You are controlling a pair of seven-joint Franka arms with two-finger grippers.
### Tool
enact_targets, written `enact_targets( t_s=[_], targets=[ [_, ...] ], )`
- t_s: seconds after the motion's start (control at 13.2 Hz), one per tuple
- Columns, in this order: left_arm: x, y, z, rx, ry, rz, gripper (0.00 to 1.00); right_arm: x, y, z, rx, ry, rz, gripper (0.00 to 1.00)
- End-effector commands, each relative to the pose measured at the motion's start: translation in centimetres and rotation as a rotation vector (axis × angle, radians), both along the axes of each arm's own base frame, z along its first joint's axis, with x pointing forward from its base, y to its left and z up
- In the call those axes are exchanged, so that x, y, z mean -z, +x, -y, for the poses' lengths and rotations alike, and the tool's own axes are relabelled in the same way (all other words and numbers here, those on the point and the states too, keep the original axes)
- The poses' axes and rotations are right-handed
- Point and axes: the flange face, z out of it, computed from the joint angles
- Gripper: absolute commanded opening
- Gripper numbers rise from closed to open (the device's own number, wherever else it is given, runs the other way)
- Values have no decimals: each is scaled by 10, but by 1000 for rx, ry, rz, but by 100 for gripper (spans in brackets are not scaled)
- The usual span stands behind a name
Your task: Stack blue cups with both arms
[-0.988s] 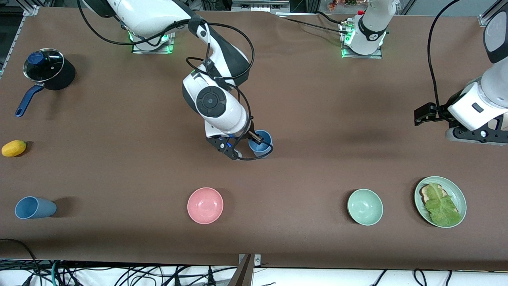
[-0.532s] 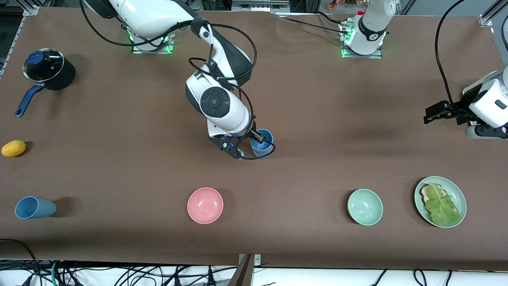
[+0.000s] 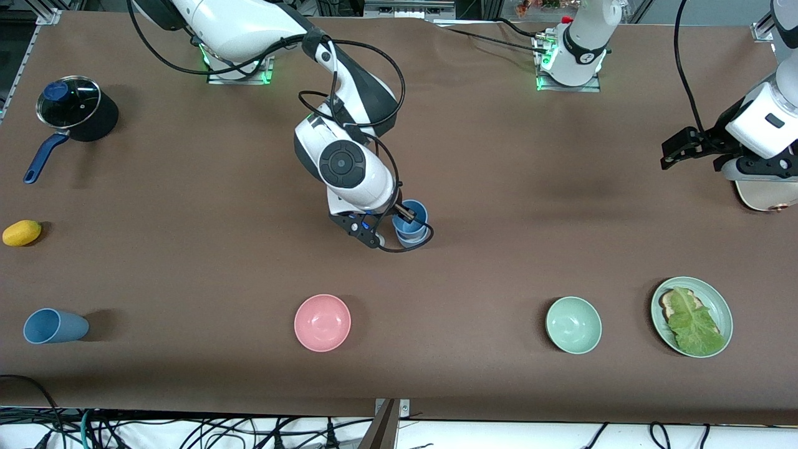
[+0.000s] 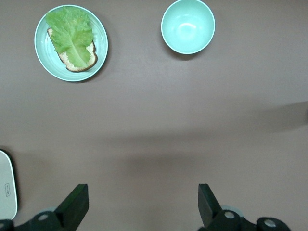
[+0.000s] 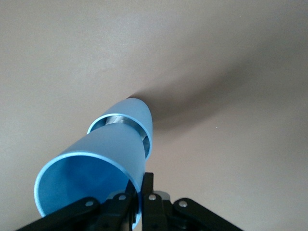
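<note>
We see the right gripper [image 3: 404, 216] over the middle of the table [image 3: 499, 187], its fingers clamped on the rim of a blue cup [image 3: 411, 215]. In the right wrist view this held cup [image 5: 96, 173] sits partly inside a second cup [image 5: 132, 120] below it, and a gap shows between the two walls. From the front camera, the lower cup [image 3: 413, 237] shows as a blue edge just under the held one.

A third blue cup [image 3: 53, 326] stands upright near the corner of the table at the right arm's end, close to the edge nearest the front camera. It is well apart from the stacked pair.

The left gripper [image 3: 679, 149] hangs over the left arm's end of the table, with its fingers [image 4: 72, 209] spread wide and nothing between them. A pale object [image 3: 764, 194] lies at the table edge under the left arm; we cannot tell what it is.

Along the edge nearest the front camera stand a pink bowl [image 3: 322, 322], a pale green bowl [image 3: 573, 325] and a green plate [image 3: 717, 299] with bread and a lettuce leaf [image 3: 691, 321]. At the right arm's end are a lidded pot [image 3: 70, 107] with a blue handle and a lemon [image 3: 22, 232].
</note>
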Motion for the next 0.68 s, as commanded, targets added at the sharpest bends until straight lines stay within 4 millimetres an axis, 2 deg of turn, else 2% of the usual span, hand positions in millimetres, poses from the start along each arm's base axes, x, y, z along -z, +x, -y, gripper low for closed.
enact_targets(
  t_s=[0.0, 0.08, 0.15, 0.23, 0.46, 0.61],
  targets=[
    [1, -1, -2, 5, -23, 8, 100, -2, -5, -8, 1, 0, -7, 0],
    [0, -1, -2, 5, -24, 8, 100, 1, -5, -7, 0, -4, -8, 0],
    [1, -1, -3, 4, -23, 6, 100, 2, -6, -8, 4, -2, -12, 16],
    [1, -1, -2, 5, -23, 6, 100, 2, -6, -7, 7, -6, -14, 46],
    [0, -1, 1, 10, -24, 8, 100, 3, -5, -6, 7, -14, -10, 100],
    [1, -1, 0, 8, -24, 6, 100, -3, 1, 0, 5, -7, -2, 100]
  ],
)
